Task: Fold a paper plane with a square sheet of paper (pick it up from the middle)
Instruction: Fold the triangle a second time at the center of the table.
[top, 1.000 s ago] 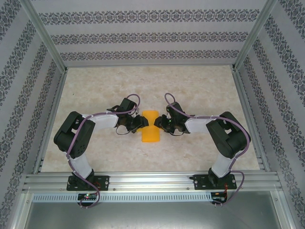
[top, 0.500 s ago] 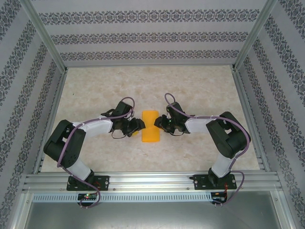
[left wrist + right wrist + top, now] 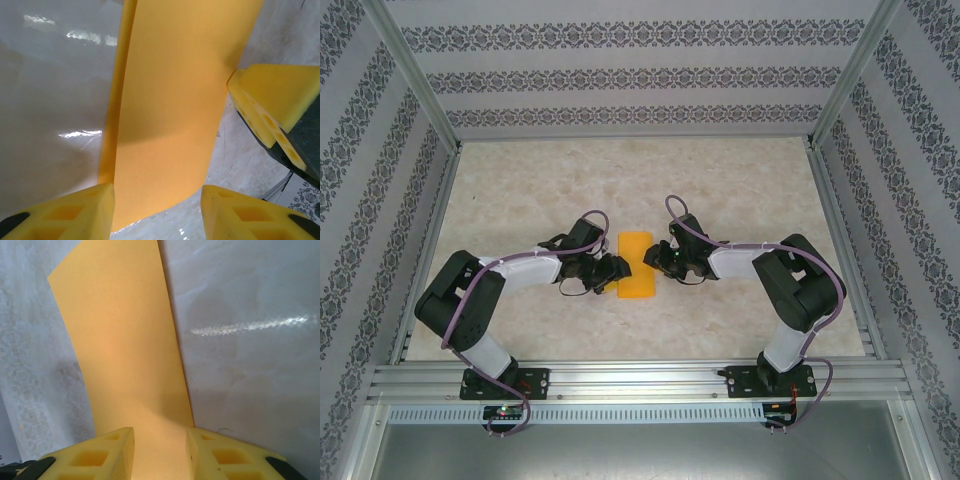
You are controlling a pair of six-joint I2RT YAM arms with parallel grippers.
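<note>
Left gripper (image 3: 156,200) is about half open, jaws straddling the folded square sheet of paper (image 3: 636,265). Right gripper (image 3: 160,437) is partly open too, at the opposite edge.

The paper (image 3: 125,355) lies as a long orange-yellow strip on the glossy marbled table (image 3: 250,390). It runs from the upper left down to the bottom edge, where it passes between the two yellow fingers (image 3: 95,457) of the right gripper (image 3: 160,460). The jaws stand apart, one at each side of the strip's near end; whether they press on it is hard to tell. A glare streak (image 3: 250,326) crosses the table right of the paper.
</note>
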